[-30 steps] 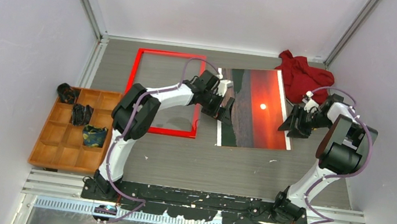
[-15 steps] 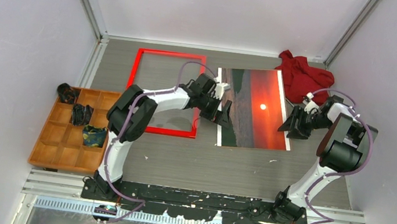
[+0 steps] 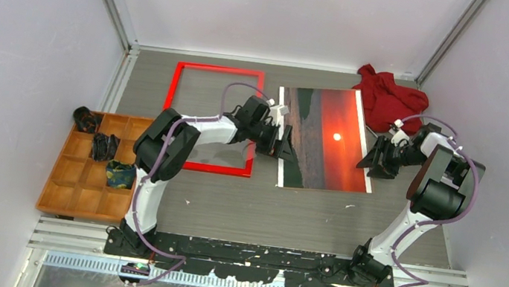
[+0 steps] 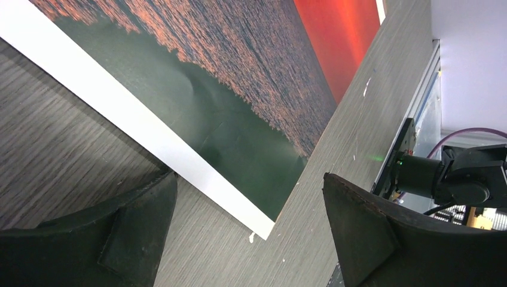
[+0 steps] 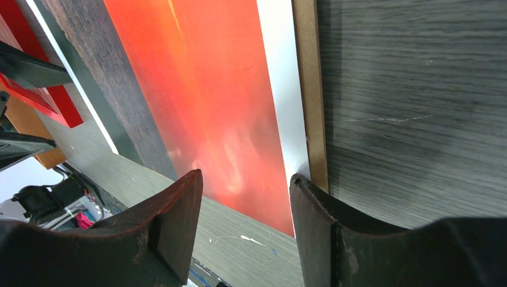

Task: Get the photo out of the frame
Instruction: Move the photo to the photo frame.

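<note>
On the table I see the frame lying flat at the left of centre, its opening showing only tabletop. The photo lies face up just beside it on the right, clear of the red rim as far as I can tell, so I judge the task nearly done. Under the photo's right edge a thin brown backing board peeks out. The left gripper hovers over the photo's near left corner with its fingers spread wide and nothing between them. The right gripper sits low at the right edge, fingers apart over the white strip, one tip right against the board's edge. My worry is there: if I close it now, it could catch the board with the print and drag both, or buckle the paper. The left wrist view already shows a small ripple in the dark band, and pressing that corner could crease it.
</note>
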`<state>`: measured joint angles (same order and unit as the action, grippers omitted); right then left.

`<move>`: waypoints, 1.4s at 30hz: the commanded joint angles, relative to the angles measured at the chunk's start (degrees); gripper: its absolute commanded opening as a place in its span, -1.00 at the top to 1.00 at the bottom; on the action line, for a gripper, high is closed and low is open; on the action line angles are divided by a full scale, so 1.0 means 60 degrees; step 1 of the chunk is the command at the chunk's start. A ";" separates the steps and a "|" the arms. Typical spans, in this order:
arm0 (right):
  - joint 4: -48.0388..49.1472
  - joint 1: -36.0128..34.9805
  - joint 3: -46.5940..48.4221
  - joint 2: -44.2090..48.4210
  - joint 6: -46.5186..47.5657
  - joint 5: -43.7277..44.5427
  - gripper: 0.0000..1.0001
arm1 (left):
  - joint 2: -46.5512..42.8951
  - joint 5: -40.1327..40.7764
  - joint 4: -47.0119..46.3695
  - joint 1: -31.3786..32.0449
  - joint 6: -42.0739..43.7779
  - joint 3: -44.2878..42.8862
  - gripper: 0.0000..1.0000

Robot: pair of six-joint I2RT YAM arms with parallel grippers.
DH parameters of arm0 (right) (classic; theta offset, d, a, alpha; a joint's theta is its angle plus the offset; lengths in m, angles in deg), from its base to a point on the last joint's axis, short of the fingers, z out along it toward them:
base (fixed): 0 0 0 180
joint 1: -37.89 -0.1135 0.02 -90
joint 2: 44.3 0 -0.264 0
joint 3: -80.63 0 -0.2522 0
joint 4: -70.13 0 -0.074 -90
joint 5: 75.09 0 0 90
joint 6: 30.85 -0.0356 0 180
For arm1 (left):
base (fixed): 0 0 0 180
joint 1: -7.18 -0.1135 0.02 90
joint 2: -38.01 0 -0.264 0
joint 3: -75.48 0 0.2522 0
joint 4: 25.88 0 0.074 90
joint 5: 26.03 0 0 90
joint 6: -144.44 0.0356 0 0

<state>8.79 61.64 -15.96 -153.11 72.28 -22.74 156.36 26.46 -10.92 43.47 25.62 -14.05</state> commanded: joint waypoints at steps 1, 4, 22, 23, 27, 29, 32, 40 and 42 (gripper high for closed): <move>-0.0069 0.0001 0.0111 -0.0163 0.0066 -0.0208 -0.21 | -0.0168 -0.0081 -0.0584 -0.0077 -0.0377 0.0310 -0.87; -0.0086 0.0013 0.0111 -0.0187 0.0096 -0.0183 -0.21 | -0.0170 -0.0248 -0.0964 -0.0100 -0.0578 0.0413 -0.85; -0.0102 0.0005 0.0111 -0.0291 0.0112 -0.0040 -0.21 | -0.0471 -0.1378 -0.4472 -0.0565 -0.2647 0.1713 -0.75; -0.0103 0.0004 0.0111 -0.0279 0.0112 -0.0039 -0.21 | -0.0492 -0.1403 -0.4605 -0.0588 -0.2740 0.1771 -0.75; -0.0115 -0.0002 0.0111 -0.0290 0.0102 -0.0013 -0.21 | -0.0583 -0.1486 -0.4999 -0.0654 -0.2955 0.1920 -0.74; -0.0113 0.0008 0.0111 -0.0279 0.0112 -0.0009 -0.21 | -0.0612 -0.1554 -0.5276 -0.0704 -0.3134 0.2029 -0.74; -0.0121 -0.0002 0.0111 -0.0316 0.0110 0.0005 -0.21 | -0.0624 -0.1647 -0.5743 -0.0785 -0.3425 0.2163 -0.74; -0.0128 -0.0003 0.0124 -0.0358 0.0118 0.0036 -0.21 | -0.0621 -0.1780 -0.6041 -0.0834 -0.3708 0.2066 -0.71; -0.0146 -0.0001 0.0126 -0.0371 0.0119 0.0020 -0.21 | -0.0651 -0.1775 -0.6063 -0.0834 -0.3715 0.2073 -0.71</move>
<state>8.27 61.77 -15.66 -153.96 72.28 -23.92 155.94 17.39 -42.90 38.71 4.02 -1.46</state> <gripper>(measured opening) 0.605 0.855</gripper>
